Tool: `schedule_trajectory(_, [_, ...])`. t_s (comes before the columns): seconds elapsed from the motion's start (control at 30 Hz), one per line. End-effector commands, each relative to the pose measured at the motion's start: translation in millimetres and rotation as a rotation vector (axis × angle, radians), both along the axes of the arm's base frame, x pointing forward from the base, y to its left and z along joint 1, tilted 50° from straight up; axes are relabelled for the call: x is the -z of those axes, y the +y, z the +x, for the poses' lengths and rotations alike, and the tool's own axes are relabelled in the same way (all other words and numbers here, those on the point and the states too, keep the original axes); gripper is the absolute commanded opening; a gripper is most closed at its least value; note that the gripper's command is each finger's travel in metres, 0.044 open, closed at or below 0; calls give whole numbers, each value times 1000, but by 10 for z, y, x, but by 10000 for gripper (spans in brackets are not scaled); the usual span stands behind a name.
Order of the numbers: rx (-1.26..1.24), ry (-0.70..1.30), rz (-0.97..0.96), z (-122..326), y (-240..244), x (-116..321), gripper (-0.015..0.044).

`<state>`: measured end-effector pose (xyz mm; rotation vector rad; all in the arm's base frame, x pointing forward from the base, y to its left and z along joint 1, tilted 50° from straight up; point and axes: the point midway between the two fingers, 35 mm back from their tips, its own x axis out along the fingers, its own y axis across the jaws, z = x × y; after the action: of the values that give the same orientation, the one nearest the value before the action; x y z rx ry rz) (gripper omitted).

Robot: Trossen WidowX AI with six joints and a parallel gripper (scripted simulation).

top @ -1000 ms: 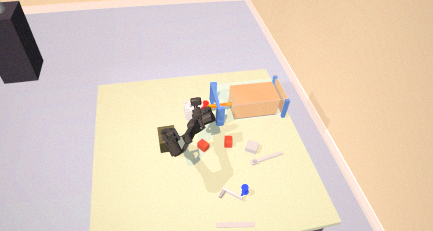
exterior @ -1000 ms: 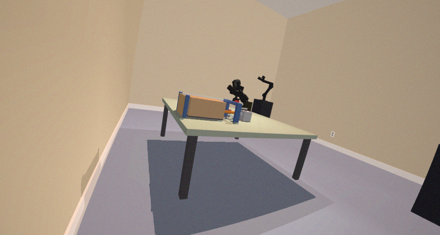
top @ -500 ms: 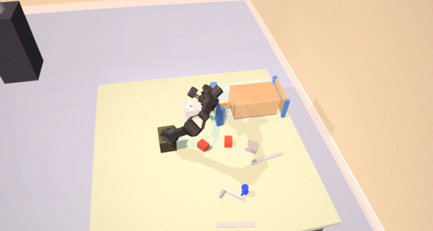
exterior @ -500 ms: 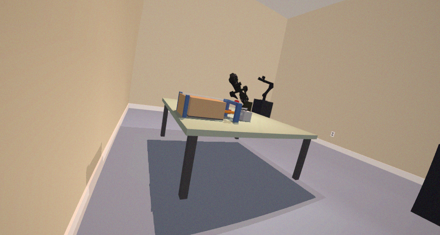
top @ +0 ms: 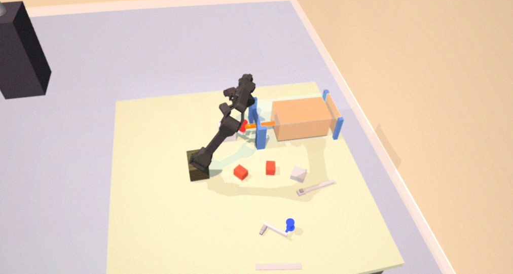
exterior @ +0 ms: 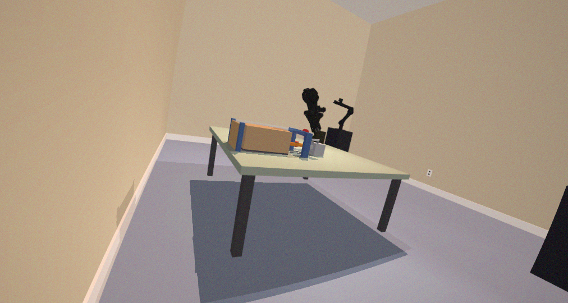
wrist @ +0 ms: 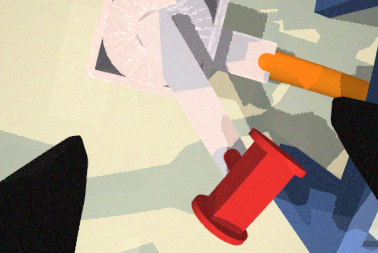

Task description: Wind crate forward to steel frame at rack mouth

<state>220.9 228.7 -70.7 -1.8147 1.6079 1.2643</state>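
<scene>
So the tan box-shaped crate [top: 301,118] [exterior: 265,138] is sitting flat inside the clear-panelled cubby [top: 262,137] [exterior: 306,145], with a gap between its front and the blue steel frame at the mouth. An orange strap [top: 260,124] [exterior: 296,144] [wrist: 315,74] runs from the crate out through that frame to the pale, square-bodied hand winch [top: 229,135] [exterior: 317,149] [wrist: 102,44]. The winch handle [top: 243,126] [exterior: 305,131] [wrist: 197,109], a pale flat bar with a red spool-like grip, lies across the winch top, grip out to one side.

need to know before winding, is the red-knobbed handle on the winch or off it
On, it appears: in the wrist view the arm of the red-knobbed handle reaches over the winch's top. How deep its key sits is hidden.
</scene>
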Motion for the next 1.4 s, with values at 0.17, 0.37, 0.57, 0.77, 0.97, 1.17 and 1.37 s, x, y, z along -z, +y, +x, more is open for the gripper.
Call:
schedule_trajectory(0.17, [-377, 186, -232, -53, 146, 14, 440])
schedule_trajectory(0.37, [-377, 186, -232, -30, 83, 62, 440])
schedule_trajectory(0.57, [-376, 184, -233, -13, -312, 403, 440])
schedule_trajectory(0.77, [-376, 184, -234, -1, -493, 566, 440])
schedule_trajectory(0.97, [-376, 184, -234, 0, -586, 642, 440])
schedule_trajectory(1.17, [-376, 183, -235, 5, -733, 768, 440])
schedule_trajectory(1.37, [-376, 183, -235, 6, -749, 782, 440])
